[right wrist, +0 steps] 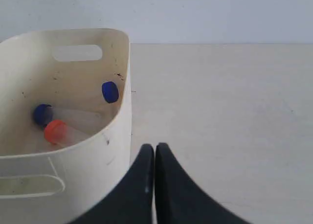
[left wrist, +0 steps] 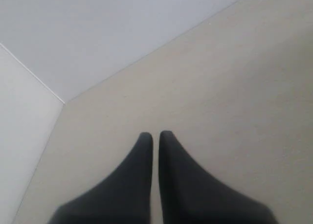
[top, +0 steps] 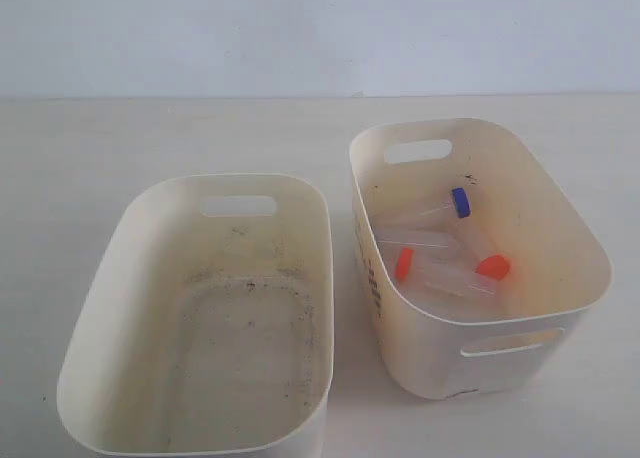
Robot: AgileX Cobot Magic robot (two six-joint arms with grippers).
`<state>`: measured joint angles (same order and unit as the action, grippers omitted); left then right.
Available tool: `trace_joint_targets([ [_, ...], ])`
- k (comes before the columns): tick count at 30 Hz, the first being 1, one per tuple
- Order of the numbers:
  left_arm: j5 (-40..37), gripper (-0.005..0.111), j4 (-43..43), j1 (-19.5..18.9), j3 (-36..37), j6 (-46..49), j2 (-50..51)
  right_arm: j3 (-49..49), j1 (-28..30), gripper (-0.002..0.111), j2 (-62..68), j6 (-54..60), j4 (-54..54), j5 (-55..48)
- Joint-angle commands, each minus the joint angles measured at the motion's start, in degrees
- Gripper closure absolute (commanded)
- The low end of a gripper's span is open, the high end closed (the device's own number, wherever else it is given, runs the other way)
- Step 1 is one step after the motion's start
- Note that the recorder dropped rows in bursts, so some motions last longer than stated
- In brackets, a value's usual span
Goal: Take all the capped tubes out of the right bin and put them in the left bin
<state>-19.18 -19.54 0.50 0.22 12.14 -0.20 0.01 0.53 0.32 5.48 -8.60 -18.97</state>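
Four capped tubes lie in the right bin (top: 560, 228): two blue caps (top: 461, 202) toward the back and two orange-red caps (top: 404, 263) (top: 492, 267) nearer the front. The left bin (top: 110, 268), with its dark-specked floor, holds nothing. Neither gripper shows in the exterior view. My right gripper (right wrist: 154, 146) is shut and empty, outside the right bin (right wrist: 115, 150), beside its outer wall. That view shows an orange-red cap (right wrist: 55, 131), a blue cap (right wrist: 42, 114) and a second blue cap (right wrist: 110, 92) by the wall. My left gripper (left wrist: 155, 134) is shut and empty.
The two bins stand side by side on a pale table (top: 300, 128), with a narrow gap between them. A light wall (top: 320, 28) runs behind. The left wrist view shows only bare table (left wrist: 220, 87) and wall.
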Motion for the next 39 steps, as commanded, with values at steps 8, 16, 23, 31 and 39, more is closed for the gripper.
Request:
trace_joint_targets([
  [8,0.3,0.103,0.2,0.1,-0.2,-0.1,0.2,0.0,0.3,0.107,-0.3,-7.3,-0.3,56.8],
  [16,0.3,0.103,0.2,0.1,-0.2,-0.1,0.2,-34.8,0.3,0.107,22.5,-1.3,0.1,-3.9],
  [23,0.3,0.103,0.2,0.1,-0.2,-0.1,0.2,-46.2,-0.5,0.107,45.5,2.0,-2.6,-17.0],
  [31,0.3,0.103,0.2,0.1,-0.2,-0.1,0.2,-47.7,-0.5,0.107,51.7,26.1,-18.6,-21.1],
  [39,0.3,0.103,0.2,0.1,-0.2,-0.1,0.2,-54.1,-10.2,0.107,62.5,60.8,-25.3,-24.1],
])
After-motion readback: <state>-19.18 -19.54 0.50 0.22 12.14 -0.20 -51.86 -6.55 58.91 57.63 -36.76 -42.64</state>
